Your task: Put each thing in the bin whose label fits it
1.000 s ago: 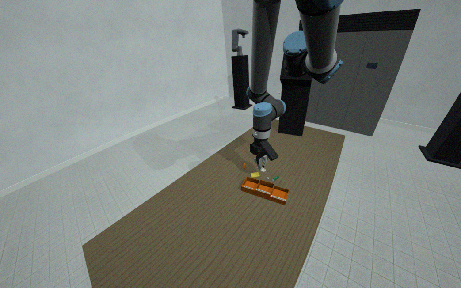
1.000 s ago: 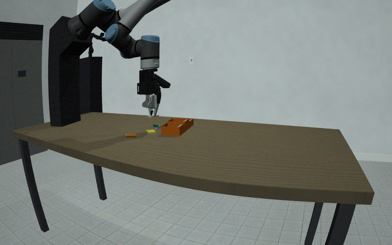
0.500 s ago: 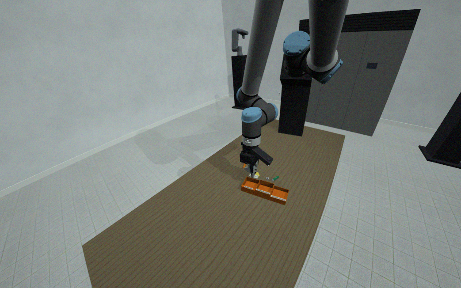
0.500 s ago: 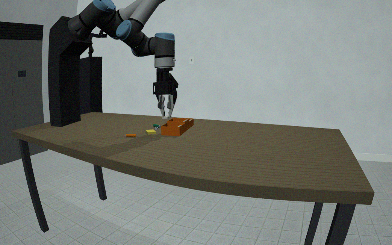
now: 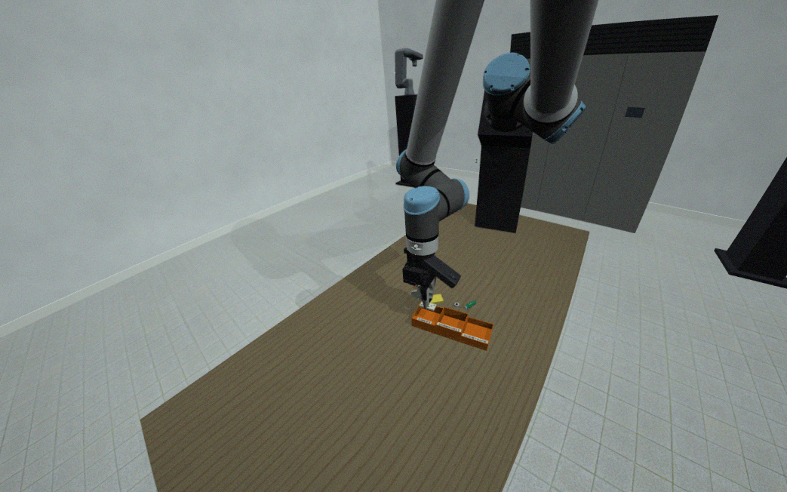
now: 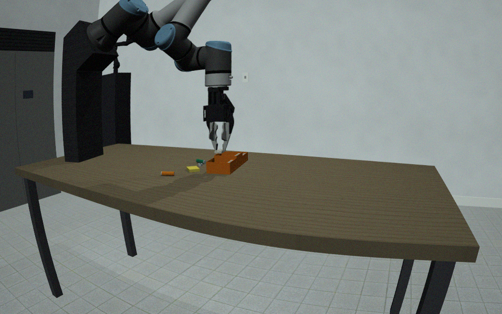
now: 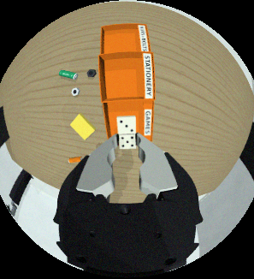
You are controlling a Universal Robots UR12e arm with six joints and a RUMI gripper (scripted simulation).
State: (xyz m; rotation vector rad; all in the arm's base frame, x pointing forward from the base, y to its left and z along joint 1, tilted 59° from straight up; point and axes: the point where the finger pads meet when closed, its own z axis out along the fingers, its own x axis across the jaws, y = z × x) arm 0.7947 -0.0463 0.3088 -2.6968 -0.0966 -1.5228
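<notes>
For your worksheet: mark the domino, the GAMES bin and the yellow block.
domino (image 7: 127, 133): wrist view, on its dotted face.
GAMES bin (image 7: 148, 121): wrist view, on its label strip.
yellow block (image 7: 82, 127): wrist view, on its top face.

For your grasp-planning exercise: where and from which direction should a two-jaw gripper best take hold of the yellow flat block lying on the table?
Come straight down on the yellow block and pinch its two long side edges. It lies flat and thin, so only its edges offer opposing faces, and nothing crowds them.
</notes>
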